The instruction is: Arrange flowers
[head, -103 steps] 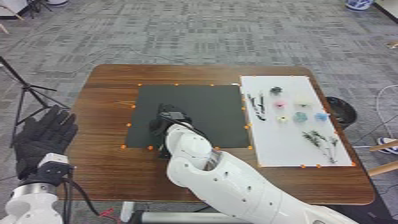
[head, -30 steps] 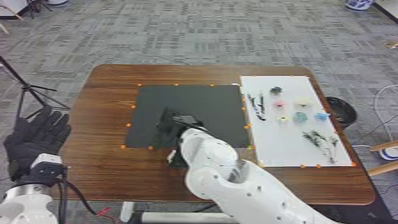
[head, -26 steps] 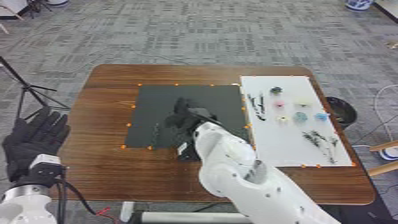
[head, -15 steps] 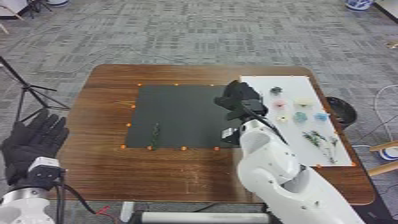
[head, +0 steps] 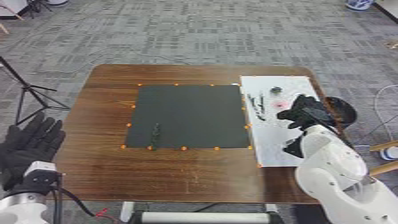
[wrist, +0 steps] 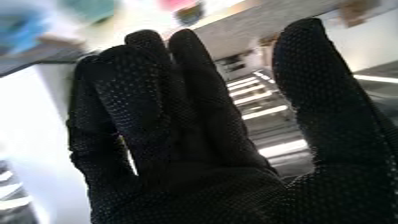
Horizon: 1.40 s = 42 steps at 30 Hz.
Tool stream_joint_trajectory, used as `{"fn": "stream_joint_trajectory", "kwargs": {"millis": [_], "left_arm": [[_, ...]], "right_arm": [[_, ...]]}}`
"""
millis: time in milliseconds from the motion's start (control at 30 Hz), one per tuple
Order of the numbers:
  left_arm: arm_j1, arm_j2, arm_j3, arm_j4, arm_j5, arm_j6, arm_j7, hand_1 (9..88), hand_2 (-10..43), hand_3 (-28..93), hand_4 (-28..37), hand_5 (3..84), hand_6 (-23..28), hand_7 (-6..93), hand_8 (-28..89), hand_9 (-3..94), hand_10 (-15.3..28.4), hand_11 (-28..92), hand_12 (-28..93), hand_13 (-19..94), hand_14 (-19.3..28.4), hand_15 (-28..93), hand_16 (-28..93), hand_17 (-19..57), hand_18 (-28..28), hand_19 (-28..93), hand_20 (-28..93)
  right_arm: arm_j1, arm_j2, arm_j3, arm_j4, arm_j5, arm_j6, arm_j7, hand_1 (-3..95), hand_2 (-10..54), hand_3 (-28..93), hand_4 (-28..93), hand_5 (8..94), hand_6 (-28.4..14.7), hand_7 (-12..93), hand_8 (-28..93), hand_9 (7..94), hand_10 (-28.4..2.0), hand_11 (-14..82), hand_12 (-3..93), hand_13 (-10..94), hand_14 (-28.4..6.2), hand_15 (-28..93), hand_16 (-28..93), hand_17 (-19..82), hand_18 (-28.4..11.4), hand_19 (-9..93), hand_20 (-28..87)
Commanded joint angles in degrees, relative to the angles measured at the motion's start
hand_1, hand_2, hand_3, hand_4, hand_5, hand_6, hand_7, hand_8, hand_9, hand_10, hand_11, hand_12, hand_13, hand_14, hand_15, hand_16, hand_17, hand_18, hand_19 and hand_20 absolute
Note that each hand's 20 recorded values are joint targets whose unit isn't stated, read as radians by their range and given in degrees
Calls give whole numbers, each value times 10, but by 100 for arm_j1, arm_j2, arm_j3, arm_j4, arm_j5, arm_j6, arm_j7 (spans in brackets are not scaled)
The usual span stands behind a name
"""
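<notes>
Green sprig (head: 155,136): on the dark mat (head: 191,102), toward the surface's (head: 191,175) near left corner, lengthwise between near and far edges
White sheet (head: 271,157): along the surface's right edge, stock of flowers upon it
Dark flower (head: 275,90): on the sheet, toward the surface's far right corner
Pink flower (head: 280,104): on the sheet, nearer the near edge than the dark one
Dark twigs (head: 258,107): on the sheet's side away from the surface's right edge
Blue flower (wrist: 22,29): beyond the fingers in the right wrist view, blurred
Right hand (head: 304,111): over the sheet near the surface's right edge; fingers loosely extended, thumb well apart, nothing seen in hold
Left hand (head: 27,149): beside the surface's left edge, palm up, fingers straight and spread, empty
Step in hand: probably choosing the next piece, one sprig being laid out
Next move: likely lower over one stem or bloom, close thumb and fingers gently, carry it to the mat
Risk: neighbouring blooms brushed aside or crushed
</notes>
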Motion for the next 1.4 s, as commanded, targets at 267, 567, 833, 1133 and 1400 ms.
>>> {"fn": "stream_joint_trajectory", "kwargs": {"millis": [267,567,833,1133,1400], "left_arm": [[130,-102,-20,-59,-19,106,66,230,167,714,-283,433,72,134,-100,374,153,238,94,274,146,340,-56,-55,119,262,120],[108,-102,18,-68,-42,163,31,230,168,714,-283,434,73,133,-99,374,154,236,94,275,146,340,-56,-56,119,263,121],[95,-76,27,-78,-53,185,46,234,173,709,-283,434,73,133,-99,375,153,238,95,275,147,341,-57,-56,119,264,120],[90,-66,32,-79,-73,187,28,235,173,710,-283,436,74,134,-100,376,154,238,94,275,147,343,-57,-55,118,264,120],[49,-58,64,-63,-95,166,12,234,174,710,-283,436,74,134,-100,376,154,239,93,275,147,343,-58,-56,118,266,120]], "right_arm": [[-635,239,833,229,-117,-1025,863,356,-95,707,-218,590,-119,129,-48,590,-241,170,194,637,-159,714,284,286,-284,807,279],[-703,167,926,366,-25,-1312,959,393,-95,708,-274,586,-117,128,-49,560,-239,189,206,607,-168,736,283,281,-284,804,293],[-727,124,915,460,-55,-1347,1013,436,-95,724,-281,635,-99,139,-57,586,-221,209,211,610,-162,742,286,281,-284,801,297],[-760,61,861,599,-98,-1106,993,515,-95,693,-282,721,-65,208,126,668,-191,264,228,651,-145,732,310,307,-284,811,293],[-775,44,728,687,-336,-660,880,560,-95,683,-259,758,-34,300,202,745,-140,209,438,682,-133,722,330,324,-282,825,282]]}}
